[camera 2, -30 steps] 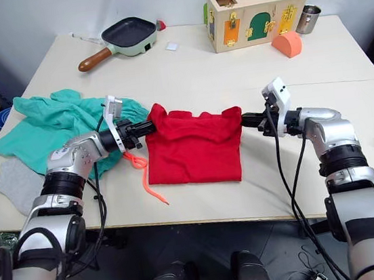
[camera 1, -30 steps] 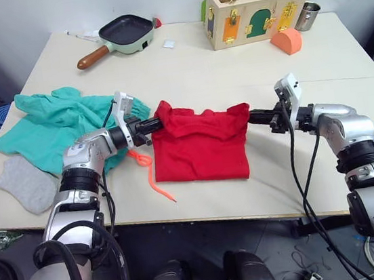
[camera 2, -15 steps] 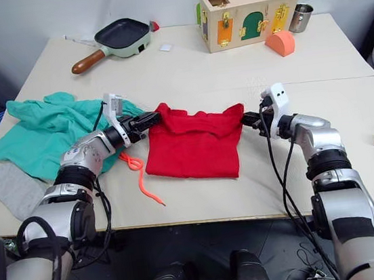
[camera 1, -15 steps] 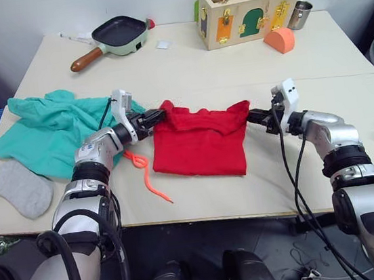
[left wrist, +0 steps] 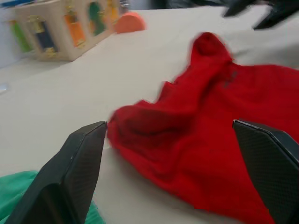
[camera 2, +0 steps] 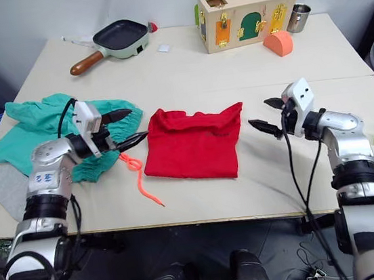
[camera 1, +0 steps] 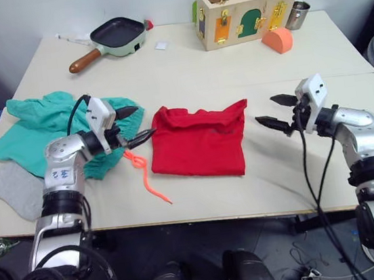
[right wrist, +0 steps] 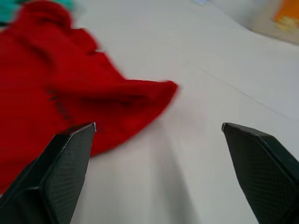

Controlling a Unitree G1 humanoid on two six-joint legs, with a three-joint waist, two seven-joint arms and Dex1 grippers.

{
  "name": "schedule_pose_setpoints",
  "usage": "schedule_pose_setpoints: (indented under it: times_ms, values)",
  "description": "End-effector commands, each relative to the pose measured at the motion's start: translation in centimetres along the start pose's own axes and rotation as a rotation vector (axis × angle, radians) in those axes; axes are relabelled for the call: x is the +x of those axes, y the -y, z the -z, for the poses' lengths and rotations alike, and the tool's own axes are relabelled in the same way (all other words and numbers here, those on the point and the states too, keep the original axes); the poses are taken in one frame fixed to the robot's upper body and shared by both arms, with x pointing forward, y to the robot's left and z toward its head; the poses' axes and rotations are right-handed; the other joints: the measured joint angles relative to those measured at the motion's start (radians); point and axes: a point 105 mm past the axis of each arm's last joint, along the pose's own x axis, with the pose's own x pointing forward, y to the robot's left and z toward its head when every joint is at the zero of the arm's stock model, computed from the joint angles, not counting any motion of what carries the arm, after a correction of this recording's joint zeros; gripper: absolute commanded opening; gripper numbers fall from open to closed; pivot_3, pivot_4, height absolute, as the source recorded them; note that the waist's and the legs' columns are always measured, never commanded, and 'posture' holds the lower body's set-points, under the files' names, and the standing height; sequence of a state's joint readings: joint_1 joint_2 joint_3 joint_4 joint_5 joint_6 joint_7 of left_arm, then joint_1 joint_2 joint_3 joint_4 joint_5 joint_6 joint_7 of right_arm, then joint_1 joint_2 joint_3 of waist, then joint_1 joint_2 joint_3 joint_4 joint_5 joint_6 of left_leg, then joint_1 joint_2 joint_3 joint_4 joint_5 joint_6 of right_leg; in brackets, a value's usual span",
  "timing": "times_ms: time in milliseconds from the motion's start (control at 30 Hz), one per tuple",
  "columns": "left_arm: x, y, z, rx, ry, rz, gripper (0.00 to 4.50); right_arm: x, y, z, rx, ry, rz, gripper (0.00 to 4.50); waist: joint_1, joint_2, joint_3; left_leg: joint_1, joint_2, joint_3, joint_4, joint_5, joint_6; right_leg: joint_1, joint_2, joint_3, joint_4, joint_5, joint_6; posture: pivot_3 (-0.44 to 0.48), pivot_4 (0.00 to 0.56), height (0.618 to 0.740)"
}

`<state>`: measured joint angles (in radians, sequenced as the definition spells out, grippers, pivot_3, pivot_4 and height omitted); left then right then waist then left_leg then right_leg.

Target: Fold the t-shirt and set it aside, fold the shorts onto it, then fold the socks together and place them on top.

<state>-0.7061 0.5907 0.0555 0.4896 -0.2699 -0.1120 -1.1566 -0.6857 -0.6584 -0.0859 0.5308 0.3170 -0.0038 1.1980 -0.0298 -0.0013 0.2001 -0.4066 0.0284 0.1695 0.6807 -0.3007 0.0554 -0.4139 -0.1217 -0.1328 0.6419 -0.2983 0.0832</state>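
My left gripper (camera 1: 132,125) hangs with its jaws spread wide and nothing between them, just off the left edge of the t-shirt (camera 1: 199,142). My right gripper (camera 1: 276,111) is the same on the other side: jaws wide apart, empty, a little clear of the shirt's right corner. The red t-shirt lies folded into a rough rectangle on the table (camera 1: 185,65), between my two grippers, its far edge bunched and raised at both corners. The teal shorts (camera 1: 42,127) lie crumpled to the left of it, under my left forearm, with the orange drawstring (camera 1: 148,181) trailing out across the table towards the near edge. A grey sock (camera 1: 14,190) lies at the table's left edge, just beside the shorts. At the far side stand a frying pan (camera 1: 114,35), a wooden latch box (camera 1: 243,11) and a metal cup (camera 1: 300,14)
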Motion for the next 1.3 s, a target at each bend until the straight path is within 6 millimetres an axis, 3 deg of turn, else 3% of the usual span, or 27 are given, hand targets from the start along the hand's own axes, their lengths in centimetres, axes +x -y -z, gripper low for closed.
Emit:
schedule_pose_setpoints:
  times_ms: [33, 200, 367, 400, 467, 567, 833, 1000, 1100, 1300]
  values:
    - [-0.4, 3.1, -0.7, 0.165, -0.06, 0.207, 4.5, 0.1, -4.1, -1.4, -0.148, 0.022, -0.226, 4.46, 0.001, 0.0, 0.0, 0.0, 0.0, 0.0, 0.0, 0.0, 0.0, 0.0, 0.0, 0.0, 0.0, 0.0, 0.0, 0.0, 0.15, 0.74]
    - [0.9, 5.8, 1.6, 0.188, -0.144, 0.299, 4.5, 1.6, -9.6, 1.2, -0.157, -0.029, -0.376, 4.46, 0.004, 0.0, 0.0, 0.002, 0.0, 0.0, 0.001, -0.001, 0.0, 0.001, -0.006, 0.0, 0.0, 0.0, 0.0, 0.0, 0.15, 0.74]
    - [2.2, 5.7, 3.8, 0.222, -0.231, 0.269, 4.5, 3.6, -9.8, 2.4, -0.213, -0.065, -0.298, 4.46, 0.003, 0.0, 0.0, 0.002, -0.001, 0.0, 0.001, 0.0, 0.0, 0.0, -0.008, 0.0, 0.002, 0.0, 0.0, 0.0, 0.15, 0.74]
    - [2.4, 5.6, 4.0, 0.232, -0.241, 0.264, 4.5, 3.9, -9.8, 2.6, -0.222, -0.075, -0.286, 4.29, 0.003, 0.0, 0.0, 0.002, -0.001, 0.0, 0.001, 0.0, 0.0, 0.0, -0.008, 0.0, 0.002, 0.0, 0.0, 0.0, 0.15, 0.74]
    - [2.8, 5.4, 4.5, 0.272, -0.272, 0.26, 4.5, 4.5, -10.0, 3.1, -0.265, -0.098, -0.284, 3.89, 0.004, -0.001, 0.0, 0.002, 0.0, 0.0, 0.001, 0.0, 0.0, 0.0, -0.007, 0.0, 0.002, 0.0, 0.0, 0.0, 0.15, 0.74]
    - [3.1, 5.4, 5.2, 0.272, -0.302, 0.291, 3.87, 5.0, -9.8, 3.5, -0.296, -0.113, -0.275, 2.83, 0.004, -0.001, -0.001, 0.002, -0.001, 0.0, 0.001, 0.0, 0.001, 0.001, -0.008, -0.001, 0.002, 0.0, 0.0, 0.0, 0.15, 0.74]
    - [4.0, 5.8, 4.8, 0.263, -0.261, 0.318, 1.39, 4.5, -9.2, 3.9, -0.33, -0.132, -0.284, 0.01, 0.005, -0.001, -0.001, 0.003, -0.001, 0.0, 0.002, 0.001, 0.002, 0.002, -0.008, 0.0, 0.003, 0.0, 0.0, 0.0, 0.15, 0.74]
    - [4.3, 7.2, 3.3, 0.288, -0.192, 0.381, 0.03, 2.6, -9.7, 3.7, -0.306, -0.122, -0.347, 0.0, 0.005, -0.001, -0.001, 0.002, -0.001, -0.001, 0.002, 0.001, 0.002, 0.002, -0.009, -0.001, 0.003, 0.0, 0.0, 0.0, 0.15, 0.74]
    - [3.6, 8.8, 2.3, 0.31, -0.159, 0.455, 0.03, -0.2, -11.5, 4.0, -0.323, -0.134, -0.486, 0.0, 0.006, -0.001, -0.001, 0.002, -0.001, -0.002, 0.001, 0.0, 0.002, 0.002, -0.009, -0.002, 0.002, 0.0, 0.0, 0.0, 0.15, 0.74]
    - [2.0, 11.4, 1.8, 0.278, -0.179, 0.527, 0.03, -2.4, -11.4, 4.5, -0.282, -0.169, -0.434, 0.0, 0.0, -0.002, -0.001, 0.003, -0.001, -0.001, 0.002, -0.001, 0.002, 0.003, -0.008, -0.001, 0.0, 0.0, 0.0, 0.0, 0.15, 0.74]
